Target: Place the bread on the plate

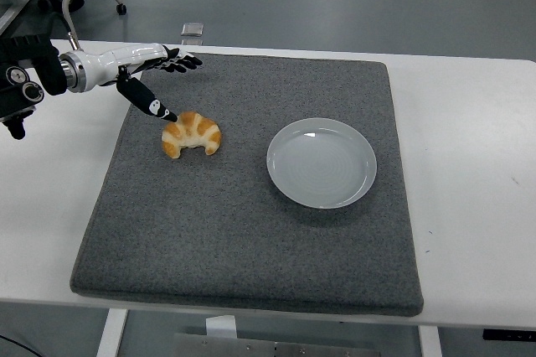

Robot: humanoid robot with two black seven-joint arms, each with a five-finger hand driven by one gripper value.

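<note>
One hand works: left hand [146,72], fingers [182,61] stretched out flat to the right along the far edge of the mat, thumb [152,106] angled down w/ its tip at or just beside the bread's upper-left end; contact can't be confirmed. Nothing held, digits spread and loose. Probably the wide thumb-to-finger gap is there to straddle the bread for a pinch from above.

Bread [192,134], a croissant, lies on the left half of the grey mat [243,240], horns pointing to the near edge, not lifted. Plate [322,162] sits to its right on the same mat, apart from it, holding nothing.

Left arm comes in from the left edge, wrist over the mat's far-left corner. Right arm not visible. Mat covers most of the white table [469,189], prob. for grip and cushioning. Task barely begun: grasp, carry right and set-down all remain.
</note>
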